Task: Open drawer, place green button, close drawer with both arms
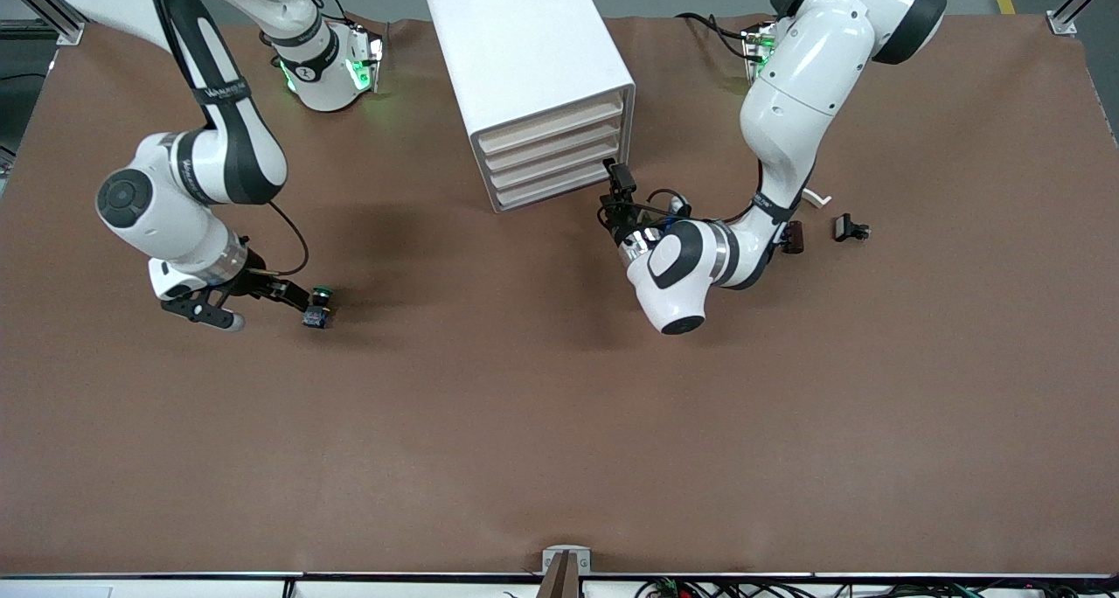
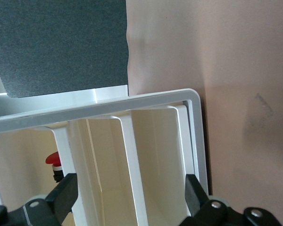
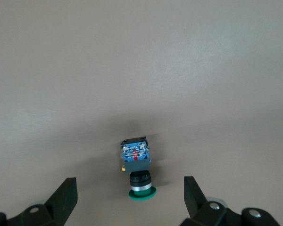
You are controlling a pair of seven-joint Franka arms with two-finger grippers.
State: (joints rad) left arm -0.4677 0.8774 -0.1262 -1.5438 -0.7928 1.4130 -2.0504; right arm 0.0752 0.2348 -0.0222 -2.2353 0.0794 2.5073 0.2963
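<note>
While the cabinet stands on the brown tabletop between the two arm bases, its compartments are open, with no drawer fronts. Just in front of that stack, at the corner toward the left arm's end, the left gripper hovers with its jaws spread wide and nothing between them; its wrist view looks onto the white cabinet frame and a small red-capped part inside. Toward the right arm's end of the tabletop, nearer the front camera than the cabinet, the button lies on its side, green cap pointing at the right gripper. That gripper is well above the tabletop with jaws fully apart, one on each side of the button and not touching it. Two small dark clips lie near the left arm's elbow.
</note>
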